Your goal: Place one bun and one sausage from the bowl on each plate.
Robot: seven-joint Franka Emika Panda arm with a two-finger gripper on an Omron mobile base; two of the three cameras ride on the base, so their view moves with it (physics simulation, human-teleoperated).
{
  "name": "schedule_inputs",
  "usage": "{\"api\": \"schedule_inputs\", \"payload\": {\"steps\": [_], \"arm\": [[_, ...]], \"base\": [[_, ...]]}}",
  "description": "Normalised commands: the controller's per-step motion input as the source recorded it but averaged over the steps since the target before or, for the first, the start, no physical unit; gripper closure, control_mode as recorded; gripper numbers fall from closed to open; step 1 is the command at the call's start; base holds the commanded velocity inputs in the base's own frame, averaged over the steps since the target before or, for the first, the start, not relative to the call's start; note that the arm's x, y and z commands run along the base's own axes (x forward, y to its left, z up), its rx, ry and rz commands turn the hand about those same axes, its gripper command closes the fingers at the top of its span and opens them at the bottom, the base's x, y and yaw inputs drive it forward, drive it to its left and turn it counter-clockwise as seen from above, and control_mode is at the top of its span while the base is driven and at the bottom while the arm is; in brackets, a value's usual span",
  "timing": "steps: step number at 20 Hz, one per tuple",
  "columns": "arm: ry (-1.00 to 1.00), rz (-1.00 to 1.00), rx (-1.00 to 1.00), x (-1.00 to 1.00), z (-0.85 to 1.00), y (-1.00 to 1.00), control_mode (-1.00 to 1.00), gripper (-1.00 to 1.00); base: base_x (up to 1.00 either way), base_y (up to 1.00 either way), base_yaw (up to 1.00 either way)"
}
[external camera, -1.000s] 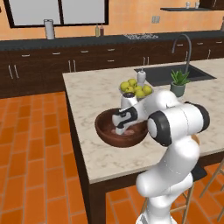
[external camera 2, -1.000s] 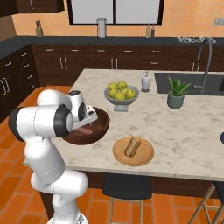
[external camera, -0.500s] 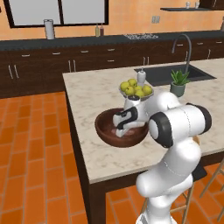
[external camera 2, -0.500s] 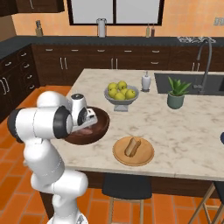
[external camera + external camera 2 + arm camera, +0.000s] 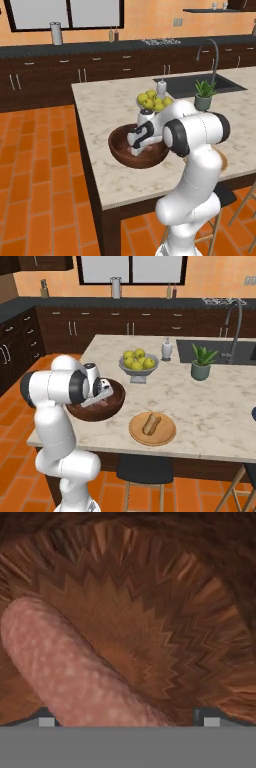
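Note:
The dark wooden bowl [image 5: 124,157] [image 5: 95,411] sits near the island's front edge, and my gripper [image 5: 137,144] [image 5: 103,393] reaches down inside it. In the hand view a pinkish sausage [image 5: 65,672] lies on the bowl's floor [image 5: 170,617]. It runs from the upper left down between my fingertips [image 5: 46,720], closer to the left one. My gripper [image 5: 128,720] is open and not closed on anything. To the right of the bowl, a tan plate [image 5: 168,436] holds a bun [image 5: 149,423].
A grey pedestal bowl of yellow-green fruit [image 5: 152,102] [image 5: 138,361] stands just behind the wooden bowl. Further right are a white dispenser [image 5: 166,349], a potted plant [image 5: 201,362] and the sink with its faucet [image 5: 231,321]. A stool [image 5: 145,468] stands under the island.
Hardly anything has changed. The hand stays low in the bowl with its jaws wide.

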Motion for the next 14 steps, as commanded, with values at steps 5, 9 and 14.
{"api": "schedule_inputs", "payload": {"steps": [5,9,14], "arm": [[0.0,0.01,-0.01,-0.2,-0.41,-0.1,-1.0,1.0],[0.0,0.0,0.0,-0.22,0.0,0.0,-1.0,1.0],[-0.14,-0.06,0.0,-0.41,0.55,0.0,-1.0,1.0]], "base": [[0.0,0.0,0.0],[0.0,0.0,0.0],[0.0,0.0,0.0]]}}
